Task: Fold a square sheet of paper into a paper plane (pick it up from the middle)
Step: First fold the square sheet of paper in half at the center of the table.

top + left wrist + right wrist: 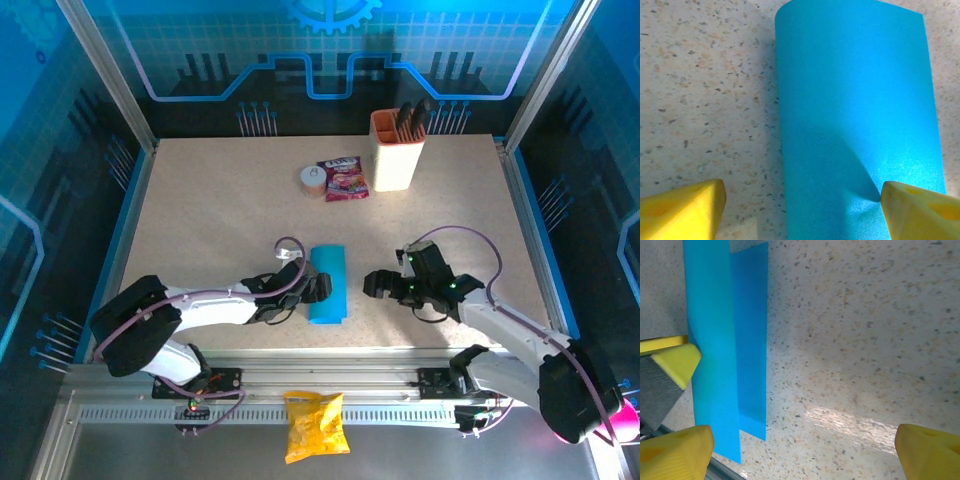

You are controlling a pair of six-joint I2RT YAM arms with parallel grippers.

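From above, the square sheet of paper lay folded on the counter, with the left hand at its nine o'clock and the right hand apart at three. At the left wrist, the left hand gaped wide, one finger touching the paper. At the right wrist, the right hand stood open and empty, with the paper at nine o'clock.

Paper lies mid-frame, left gripper at its left edge, right gripper apart on the right; packet and holder above.
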